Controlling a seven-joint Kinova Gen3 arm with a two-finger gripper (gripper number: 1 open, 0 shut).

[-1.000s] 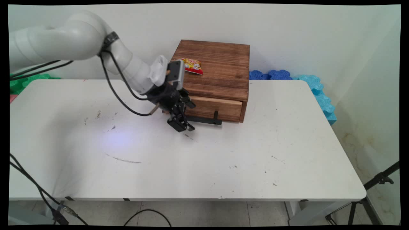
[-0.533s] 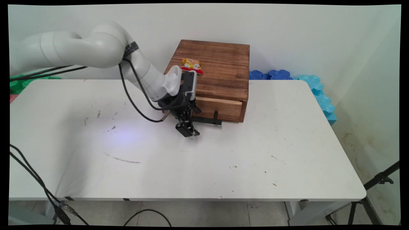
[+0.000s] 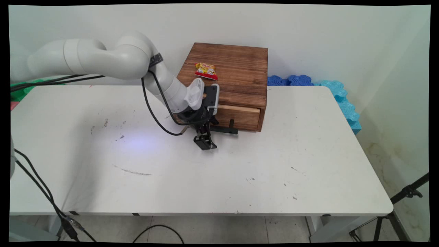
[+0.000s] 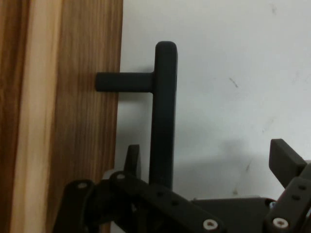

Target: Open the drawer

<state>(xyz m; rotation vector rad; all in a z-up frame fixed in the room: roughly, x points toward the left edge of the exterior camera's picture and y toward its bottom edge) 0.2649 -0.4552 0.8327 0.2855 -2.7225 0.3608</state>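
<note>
Black tool (image 3: pixel 205 144) spread wide, gripping nothing, straddling the black drawer handle (image 4: pixel 163 116) of a wooden box (image 3: pixel 236 68). Handle between the fingers (image 4: pixel 286 160), nearer one. Red-and-yellow snack packet (image 3: pixel 205 70) atop the box, at 12 o'clock from the tool. White table (image 3: pixel 240 178) beneath.

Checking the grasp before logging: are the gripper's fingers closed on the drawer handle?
No, the gripper is open; the handle stands between its spread fingers.

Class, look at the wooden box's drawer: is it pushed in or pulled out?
Nearly shut. The drawer front sits about flush with the wooden box, showing only a thin lip on top; no interior is visible.
</note>
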